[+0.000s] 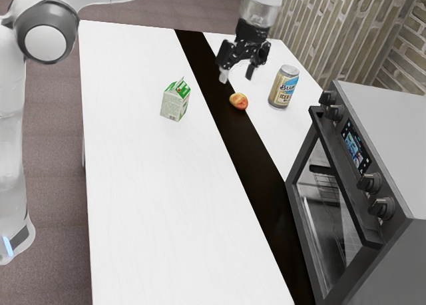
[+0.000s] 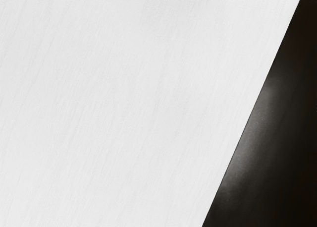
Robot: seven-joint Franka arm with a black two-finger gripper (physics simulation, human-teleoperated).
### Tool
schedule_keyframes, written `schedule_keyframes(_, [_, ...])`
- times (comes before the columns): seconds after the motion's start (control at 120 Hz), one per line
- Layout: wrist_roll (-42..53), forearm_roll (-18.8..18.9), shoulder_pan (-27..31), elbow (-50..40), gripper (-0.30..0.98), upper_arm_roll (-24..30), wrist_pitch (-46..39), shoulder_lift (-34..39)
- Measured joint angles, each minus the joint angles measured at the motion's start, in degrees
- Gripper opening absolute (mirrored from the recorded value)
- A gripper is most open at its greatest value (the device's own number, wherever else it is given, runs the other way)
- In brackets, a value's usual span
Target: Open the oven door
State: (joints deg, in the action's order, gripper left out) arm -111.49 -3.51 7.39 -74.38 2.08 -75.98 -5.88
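My gripper [image 1: 237, 73] is over the tabletop [image 1: 153, 205], jaws spread open. Oven door [image 1: 325, 218] is well apart from them, toward the exterior view's lower right. Can [image 1: 284, 90] and fruit [image 1: 238, 101] sit nearer my jaws.

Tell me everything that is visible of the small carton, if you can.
The carton is pale with green print and a peaked top marked in green. It looks like cardboard. It stands upright on the white table, toward the exterior view's left of the dark strip. Only the table touches it; its small print is unreadable.
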Motion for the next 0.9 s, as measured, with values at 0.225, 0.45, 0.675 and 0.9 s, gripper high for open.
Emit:
schedule_keyframes(0.225, [-10.4,-1.3,-3.9,0.1,0.69,0.8,0.2,6.7])
schedule_keyframes(0.45, [-11.3,-0.5,-10.3,-2.0,0.69,15.1,-3.9,11.2])
schedule_keyframes(0.675, [-5.3,0.8,-10.0,-3.1,0.69,19.3,-15.7,7.3])
schedule_keyframes(0.9, [-0.3,-0.4,-10.1,-4.7,0.69,19.2,-23.0,4.5])
